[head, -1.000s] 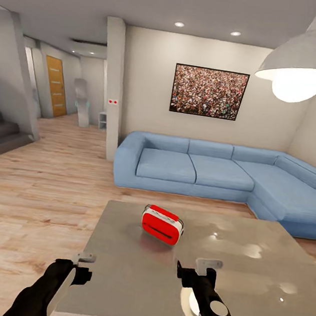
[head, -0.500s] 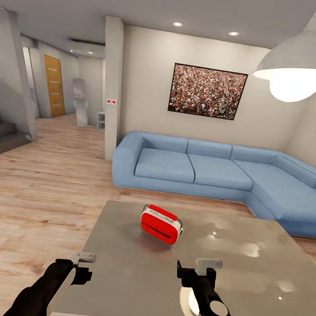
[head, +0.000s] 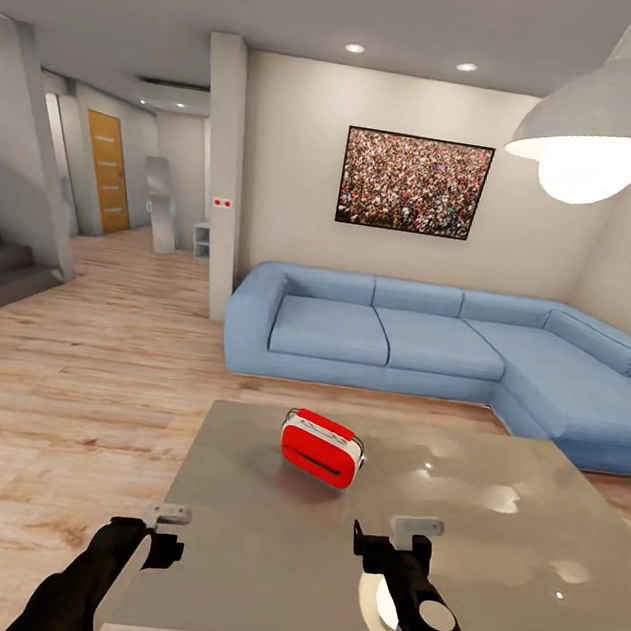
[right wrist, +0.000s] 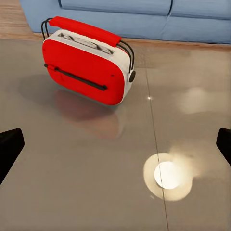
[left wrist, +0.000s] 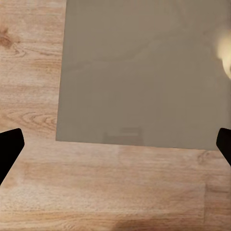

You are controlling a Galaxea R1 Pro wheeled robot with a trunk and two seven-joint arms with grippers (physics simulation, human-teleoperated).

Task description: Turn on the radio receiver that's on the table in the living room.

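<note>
Right gripper: your right gripper (head: 401,543) hangs over the near part of the table (head: 478,582), empty, with its fingertips spread wide at the edges of the right wrist view.
Left gripper: your left gripper (head: 165,533) sits at the table's near left corner, also spread wide and holding nothing; the left wrist view looks down on that corner and the wood floor (left wrist: 29,67).
Radio receiver: it (head: 322,448) stands upright on the table, beyond your right gripper and a little toward your left, apart from both grippers. In the right wrist view (right wrist: 86,67) you see its red face with the dark slot, the wire handle on top and a small dark knob on its end.
Room: blue sofa (head: 432,348) behind the table, pendant lamp (head: 612,127) above.
Risk, tipping: it looks light and stands on a narrow base, so a hard push could topple it or slide it across the glossy top.
Risk, missed control: the knob is small and on the end, so you could press the casing instead.
Risk, glare: lamp reflections on the top may mislead your depth judgement.
</note>
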